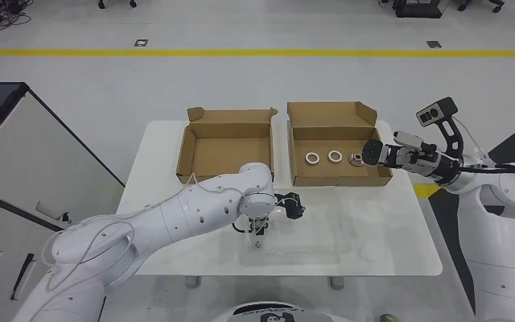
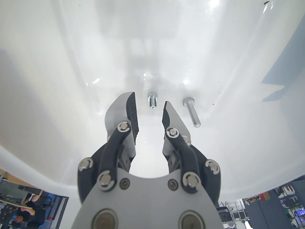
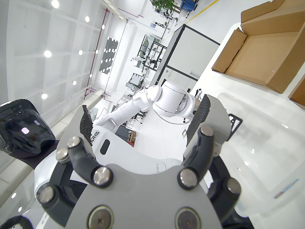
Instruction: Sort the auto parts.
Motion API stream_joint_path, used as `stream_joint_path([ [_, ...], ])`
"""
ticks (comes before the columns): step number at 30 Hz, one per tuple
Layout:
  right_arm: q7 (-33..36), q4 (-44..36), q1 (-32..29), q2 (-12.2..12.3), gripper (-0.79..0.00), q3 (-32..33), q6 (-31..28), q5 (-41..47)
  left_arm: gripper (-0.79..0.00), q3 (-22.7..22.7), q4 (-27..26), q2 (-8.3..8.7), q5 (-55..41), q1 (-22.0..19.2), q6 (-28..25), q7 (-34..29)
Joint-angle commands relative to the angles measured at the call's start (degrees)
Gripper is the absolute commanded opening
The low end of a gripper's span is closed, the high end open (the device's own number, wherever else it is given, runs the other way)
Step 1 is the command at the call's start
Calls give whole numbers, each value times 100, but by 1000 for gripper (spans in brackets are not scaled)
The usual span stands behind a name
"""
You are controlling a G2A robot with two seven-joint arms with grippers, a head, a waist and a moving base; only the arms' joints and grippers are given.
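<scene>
Left wrist view showed the short bolt (image 2: 152, 101) lying on the floor of the clear tray (image 2: 71, 48), just beyond the tips of the left gripper (image 2: 148, 106). The gripper's fingers stood apart on either side of the bolt's line, gripping nothing and, as far as could be told, not touching it. The long bolt (image 2: 192, 112) lay just beside it, outside one finger. In the top view that gripper (image 1: 257, 233) pointed down at the near middle of the table (image 1: 386, 233). Behind it sat two cardboard boxes side by side: the empty box (image 1: 225, 151) on the robot's left and the filled box (image 1: 338, 173) on its right. The filled box held three ring-shaped parts (image 1: 333, 156) in a row. The right gripper (image 1: 372, 151) hung at that box's outer edge, near the last ring. In the right wrist view its fingers (image 3: 205, 110) were spread wide with nothing between them. Judging by this, the rings were already sorted, while both bolts were not yet moved, so about half the job was done. The bolts presumably belonged in the empty box.
</scene>
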Motion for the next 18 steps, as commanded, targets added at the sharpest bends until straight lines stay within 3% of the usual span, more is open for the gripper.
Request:
stream_joint_path([
  [1,0,0,0,0,0,0,0,0,-483,0,59,-19,-12,7,-12,13],
  [11,0,0,0,0,0,0,0,0,-529,0,244,-91,11,60,-37,37],
  [13,0,0,0,0,0,0,0,0,-600,0,282,-100,11,65,-49,49],
  [14,0,0,0,0,0,0,0,0,-723,0,304,-104,6,64,-51,51],
  [15,0,0,0,0,0,0,0,0,-785,0,321,-109,2,61,-57,58],
  [18,0,0,0,0,0,0,0,0,-785,0,378,-120,-12,50,-75,75],
])
